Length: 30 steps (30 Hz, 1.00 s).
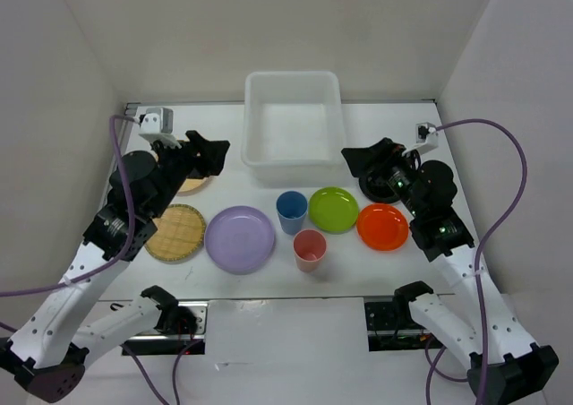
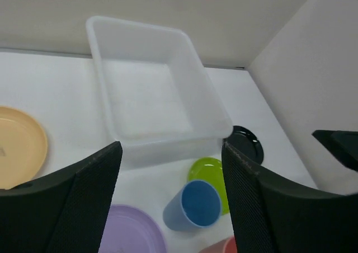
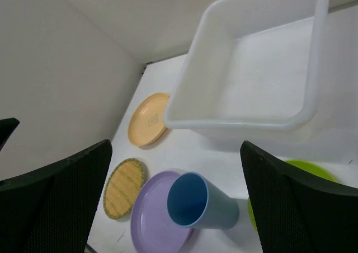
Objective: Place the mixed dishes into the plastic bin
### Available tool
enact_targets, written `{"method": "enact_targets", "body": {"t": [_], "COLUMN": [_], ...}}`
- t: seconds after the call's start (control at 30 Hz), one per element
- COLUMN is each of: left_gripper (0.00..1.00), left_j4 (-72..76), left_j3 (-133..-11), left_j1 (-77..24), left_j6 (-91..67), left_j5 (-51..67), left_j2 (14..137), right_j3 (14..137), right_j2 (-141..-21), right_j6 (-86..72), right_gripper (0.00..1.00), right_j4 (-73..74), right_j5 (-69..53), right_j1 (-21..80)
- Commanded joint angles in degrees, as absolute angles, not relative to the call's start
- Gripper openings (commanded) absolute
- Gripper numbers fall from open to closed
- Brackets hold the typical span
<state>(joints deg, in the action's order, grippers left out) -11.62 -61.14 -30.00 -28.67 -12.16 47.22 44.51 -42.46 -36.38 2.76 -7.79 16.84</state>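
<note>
The white plastic bin (image 1: 292, 76) stands at the back centre with nothing in it. In front of it lie a bamboo plate (image 1: 176, 233), a lavender plate (image 1: 239, 237), a lime green plate (image 1: 333, 209) and an orange plate (image 1: 382, 227). The blue cup (image 1: 291, 211) and the pink cup (image 1: 310, 248) stand upright among them. My left gripper (image 1: 213, 150) hangs open over a half-hidden peach plate (image 1: 192, 187), left of the bin. To the bin's right, my right gripper (image 1: 358, 159) is open above a black plate (image 1: 372, 190). Neither holds anything.
White walls close in the table on the left, right and back. In the left wrist view the bin (image 2: 145, 96) fills the middle, with the blue cup (image 2: 196, 205) below it. In the right wrist view the blue cup (image 3: 201, 202) stands beside the lavender plate (image 3: 151, 225).
</note>
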Motion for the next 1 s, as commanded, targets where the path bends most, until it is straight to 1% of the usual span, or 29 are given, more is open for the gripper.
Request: {"method": "enact_targets", "body": {"t": [0.0, 0.07, 0.1, 0.13, 0.2, 0.23, 0.27, 0.3, 0.33, 0.47, 0.5, 0.57, 0.6, 0.63, 0.67, 0.7, 0.73, 0.77, 0.8, 0.83, 0.9, 0.97], "left_gripper": [0.8, 0.81, 0.82, 0.82, 0.82, 0.93, 1.0, 1.0, 1.0, 1.0, 0.88, 0.75, 0.66, 0.46, 0.35, 0.27, 0.21, 0.22, 0.4, 0.61, 0.73, 0.74], "left_j4": [-12.9, -13.5, -14.4, -15.2, -15.2, -15.2, -15.2, -15.2, -15.2, -14.0, -14.0, -14.0, -14.0, -12.8, -12.8, -12.8, -12.8, -13.7, -14.2, -14.8, -15.5, -16.8], "left_j3": [-66.0, -67.8, -69.0, -71.2, -73.0, -73.8, -75.2, -76.1, -76.6, -77.3, -78.0, -77.3, -76.7, -75.8, -74.0, -73.3, -72.6, -71.9, -70.6, -69.9, -69.3, -68.7], "left_j1": [-27.4, -25.1, -23.5, -19.7, -15.1, -10.2, -7.7, -5.2, -0.7, 9.9, 11.7, 16.1, 17.3, 18.4, 20.2, 21.0, 21.8, 23.2, 23.7, 23.7, 24.5, 25.0], "left_j6": [-28.2, -27.7, -27.7, -27.7, -28.7, -29.3, -30.4, -31.1, -31.7, -35.7, -36.4, -37.9, -38.7, -39.4, -39.4, -39.4, -38.7, -38.7, -37.2, -36.5, -35.0, -33.8], "left_j5": [-14.4, -11.3, -9.9, -8.2, -0.7, 2.4, 5.4, 10.0, 11.8, 14.1, 15.5, 16.7, 16.7, 17.4, 16.8, 15.7, 13.7, 12.8, 11.9, 10.6, 9.4, 8.3], "left_j2": [52.2, 55.5, 59.5, 61.4, 66.8, 68.5, 70.1, 73.2, 74.3, 78.8, 79.5, 81.3, 81.3, 81.3, 81.3, 81.3, 81.3, 81.9, 81.9, 83.2, 84.8, 87.4], "right_j3": [49.3, 49.3, 49.3, 48.7, 47.9, 47.9, 47.9, 48.5, 49.2, 51.2, 51.2, 49.8, 49.8, 49.8, 49.8, 49.8, 49.8, 49.8, 50.4, 50.4, 50.4, 50.9], "right_j2": [-45.1, -45.6, -45.6, -45.6, -45.6, -46.3, -46.3, -48.1, -48.9, -51.8, -51.9, -52.5, -53.2, -54.3, -55.0, -55.7, -56.9, -56.9, -57.4, -57.4, -57.4, -57.9], "right_j6": [-32.1, -30.6, -29.9, -29.9, -29.9, -29.9, -29.0, -28.4, -27.9, -26.8, -26.8, -27.6, -28.2, -28.2, -28.9, -28.9, -28.9, -28.9, -28.4, -28.4, -28.4, -28.4], "right_gripper": [1.0, 1.0, 1.0, 1.0, 1.0, 1.0, 1.0, 1.0, 1.0, 1.0, 1.0, 1.0, 1.0, 1.0, 1.0, 1.0, 1.0, 1.0, 1.0, 1.0, 1.0, 1.0], "right_j4": [2.1, 2.1, 0.5, -0.4, -1.7, -1.7, -1.7, -1.1, 1.0, 3.3, 3.3, 1.1, 0.5, 0.5, -0.1, -0.1, -0.1, -0.1, -0.1, -0.1, -0.1, -0.1], "right_j5": [-4.3, -6.3, -7.5, -9.0, -11.9, -12.4, -12.4, -11.9, -10.7, -8.8, -8.8, -10.4, -11.3, -12.6, -13.4, -14.0, -14.6, -14.6, -14.6, -14.6, -14.6, -15.1], "right_j1": [16.5, 16.5, 16.5, 16.5, 16.5, 16.5, 16.5, 16.5, 16.5, 16.5, 16.5, 16.5, 16.5, 16.5, 16.5, 16.5, 16.5, 16.5, 16.5, 16.5, 16.5, 16.5]}}
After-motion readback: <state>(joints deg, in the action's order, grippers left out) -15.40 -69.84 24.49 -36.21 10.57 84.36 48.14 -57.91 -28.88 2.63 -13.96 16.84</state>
